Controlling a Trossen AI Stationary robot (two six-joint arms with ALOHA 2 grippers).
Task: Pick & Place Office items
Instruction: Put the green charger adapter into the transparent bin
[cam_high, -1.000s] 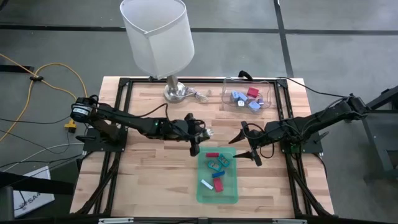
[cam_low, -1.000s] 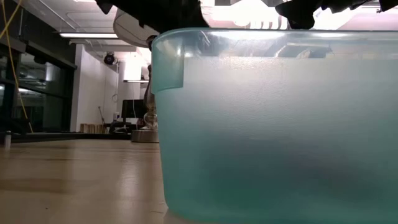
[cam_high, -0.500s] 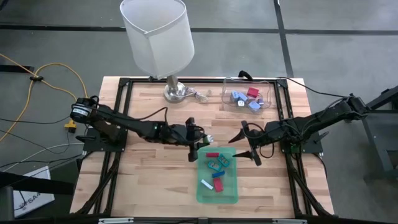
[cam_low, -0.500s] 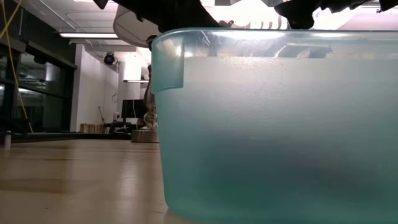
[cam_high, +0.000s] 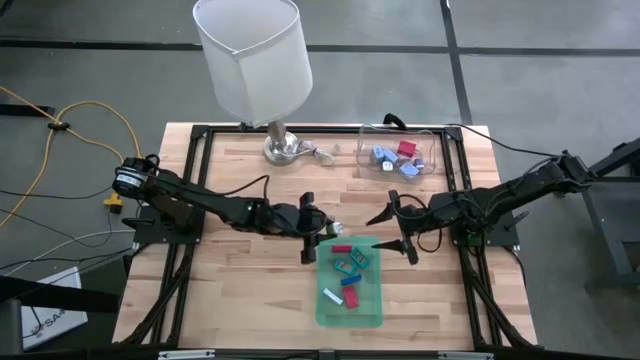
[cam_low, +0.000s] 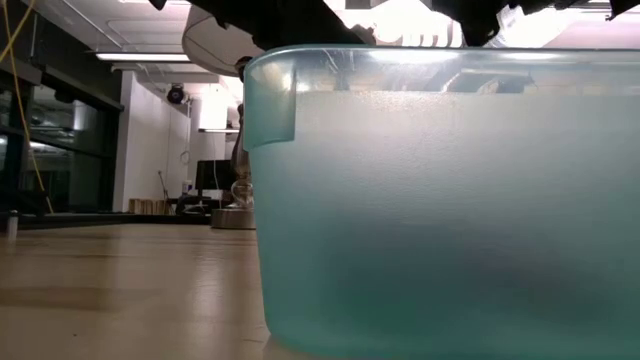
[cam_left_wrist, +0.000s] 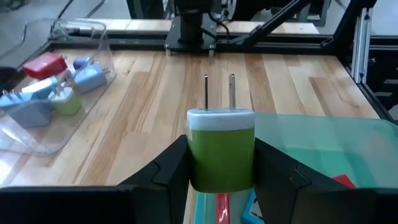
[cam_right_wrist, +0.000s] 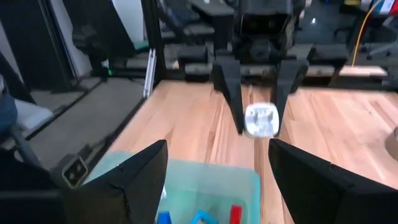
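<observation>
**Left gripper holds a plug over the tray rim**

Left gripper (cam_high: 318, 231) sits near the middle of the tabletop (cam_high: 230, 290), at the corner of the green tray (cam_high: 370, 310) that faces the far edge and the left arm. Its fingers (cam_left_wrist: 168, 171) are clamped on a green-and-white plug adapter (cam_left_wrist: 221, 146), two metal prongs pointing away from the wrist. In the left wrist view the adapter hangs just above the tray's edge, with red and blue pieces showing below it.

Right gripper (cam_high: 391, 233) hovers at the tray's other far corner, fingers spread wide apart and holding nothing. From its wrist camera the left gripper faces it across the tray, the pale plug face (cam_right_wrist: 260, 120) showing between those fingers.

Tray lies toward the near edge, about midway along it. Inside: a red stick (cam_high: 342, 248), teal-framed pieces (cam_high: 351, 262), a white stick (cam_high: 332, 296), a blue piece (cam_high: 351, 296) and more red near it.

Clear container (cam_high: 430, 140) stands by the far edge toward the right corner, holding blue pieces (cam_high: 381, 156) and a red block (cam_high: 406, 149); the left wrist view also shows a small green piece (cam_left_wrist: 66, 101) in it.

A lamp (cam_high: 252, 60) stands at the far edge, left of the container.

Low view is filled by the tray's teal wall (cam_low: 450, 220); contents cannot be made out through it.
</observation>
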